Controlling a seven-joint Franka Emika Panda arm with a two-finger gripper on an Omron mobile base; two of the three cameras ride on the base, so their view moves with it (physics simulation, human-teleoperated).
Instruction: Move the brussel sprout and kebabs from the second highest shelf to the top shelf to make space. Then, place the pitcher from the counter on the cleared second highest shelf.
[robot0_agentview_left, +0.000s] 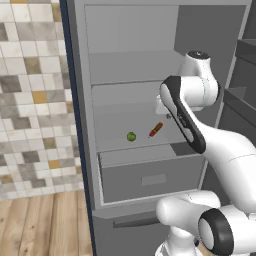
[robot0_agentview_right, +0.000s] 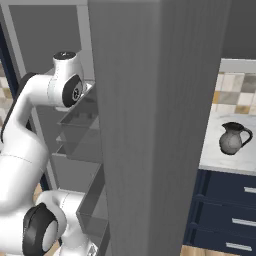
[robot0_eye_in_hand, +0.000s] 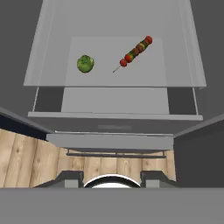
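An open grey refrigerator (robot0_agentview_left: 135, 60) stood before the robot, its white arm (robot0_agentview_left: 200, 125) bent in front of the shelves. On the second highest shelf (robot0_eye_in_hand: 52, 74), a clear glass pane, lay the green brussel sprout (robot0_eye_in_hand: 85, 64) and, well apart from it to the right, the kebab (robot0_eye_in_hand: 133, 52), a thin skewer of red and dark pieces set at a slant. In the left base view the sprout (robot0_agentview_left: 131, 136) and the skewer (robot0_agentview_left: 156, 129) sat near the shelf's front edge, with the arm's elbow crossing just to their right and covering part of the shelf. Below the shelf was a grey drawer (robot0_agentview_left: 150, 177). The gripper (robot0_eye_in_hand: 112, 178) hung above and in front of the shelf, looking down on it; only the tops of its dark fingertips (robot0_eye_in_hand: 70, 177) showed, set apart with nothing between them, so it appeared released. In the right base view the fridge door (robot0_agentview_right: 155, 125) stood wide across the middle, blocking sight of the shelves. Beyond it the dark grey pitcher (robot0_agentview_right: 233, 138) stood upright on the pale counter (robot0_agentview_right: 220, 160), above navy drawers (robot0_agentview_right: 225, 210). Tiled wall (robot0_agentview_left: 30, 100) and wooden floor (robot0_agentview_left: 45, 225) lay to the left.
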